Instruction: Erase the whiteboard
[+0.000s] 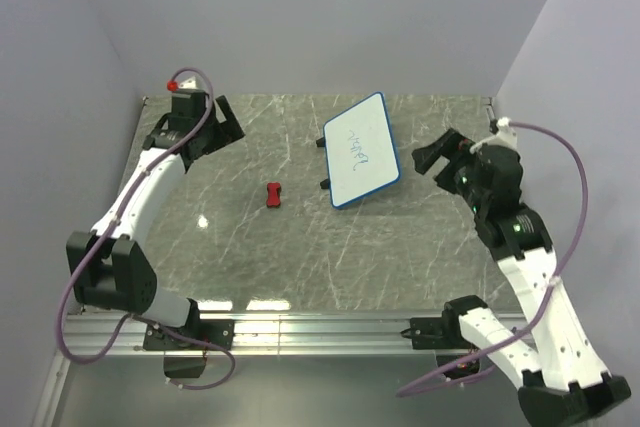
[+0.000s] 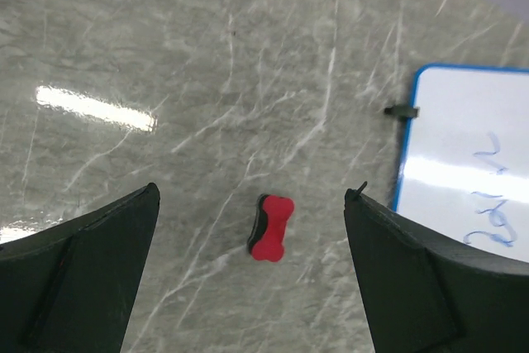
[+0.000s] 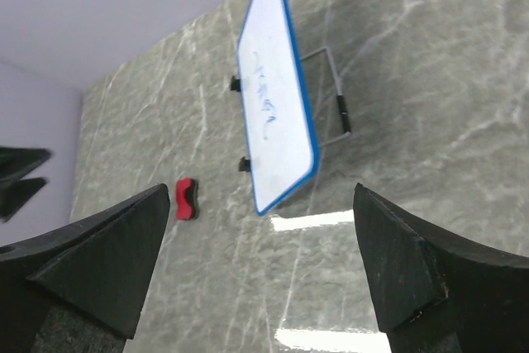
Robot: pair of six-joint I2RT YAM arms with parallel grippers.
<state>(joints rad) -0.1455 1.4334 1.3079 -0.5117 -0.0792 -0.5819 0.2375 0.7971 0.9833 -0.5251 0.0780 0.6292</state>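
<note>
Whiteboard unwiped, both arms empty-handed.
Left fingers [image 1: 226,119] spread wide, holding nothing, at the far left of the bench [image 1: 300,247]. Small red eraser [image 1: 273,194] loose mid-bench. Right of it the whiteboard [image 1: 364,150], blue-framed, propped tilted on a wire stand [image 3: 335,97], blue scribble on its face. Right fingers [image 1: 435,159] also spread, empty, near its right edge. Board looks light, stiff, slick; likely to skate or tip under wiping, so steady it by the frame.

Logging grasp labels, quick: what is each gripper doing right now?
Left gripper: open, holding nothing.
Right gripper: open, holding nothing.
</note>
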